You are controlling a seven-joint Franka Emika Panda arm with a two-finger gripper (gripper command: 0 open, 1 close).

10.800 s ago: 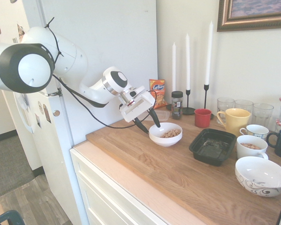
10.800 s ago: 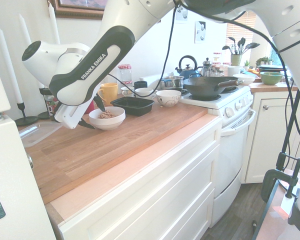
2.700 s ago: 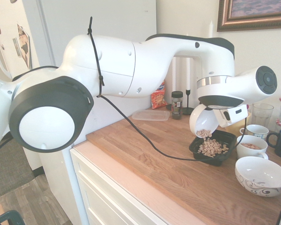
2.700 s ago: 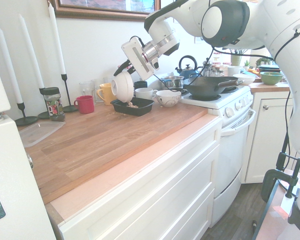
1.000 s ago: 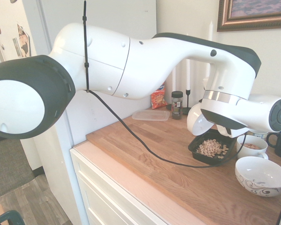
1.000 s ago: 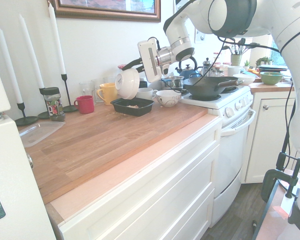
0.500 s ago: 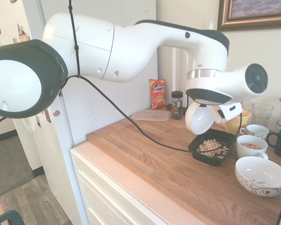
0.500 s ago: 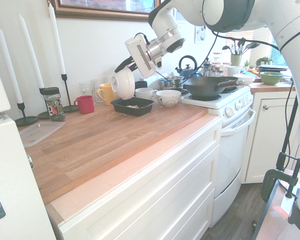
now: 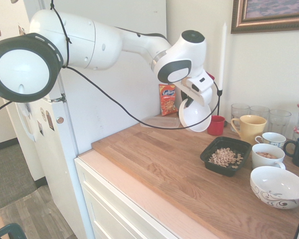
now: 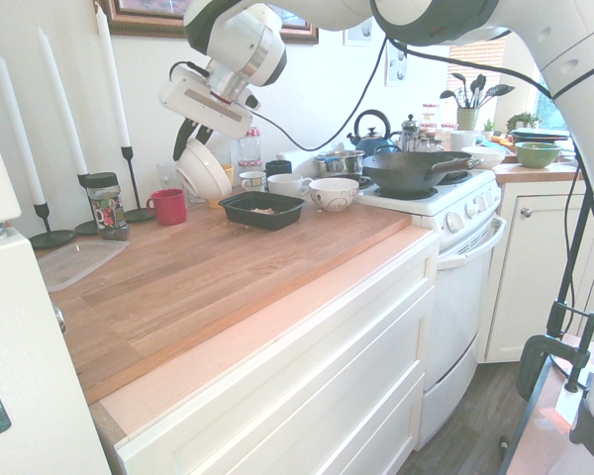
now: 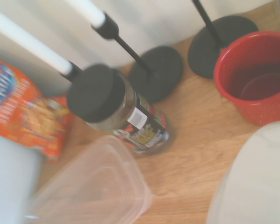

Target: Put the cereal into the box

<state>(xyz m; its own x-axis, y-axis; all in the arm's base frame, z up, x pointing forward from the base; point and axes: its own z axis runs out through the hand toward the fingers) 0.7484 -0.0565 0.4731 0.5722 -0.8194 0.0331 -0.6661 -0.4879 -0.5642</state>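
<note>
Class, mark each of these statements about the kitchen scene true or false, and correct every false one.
1. The cereal lies in the black tray. True.
2. The claw holds a red mug. False: it grips a white bowl, which is tilted.
3. The orange snack packet stands upright near the fridge. True.
4. The yellow mug sits inside the patterned bowl. False: it stands on the counter, apart from that bowl.
5. The jar beside the clear plastic container has no lid. False: a black lid covers it.
</note>
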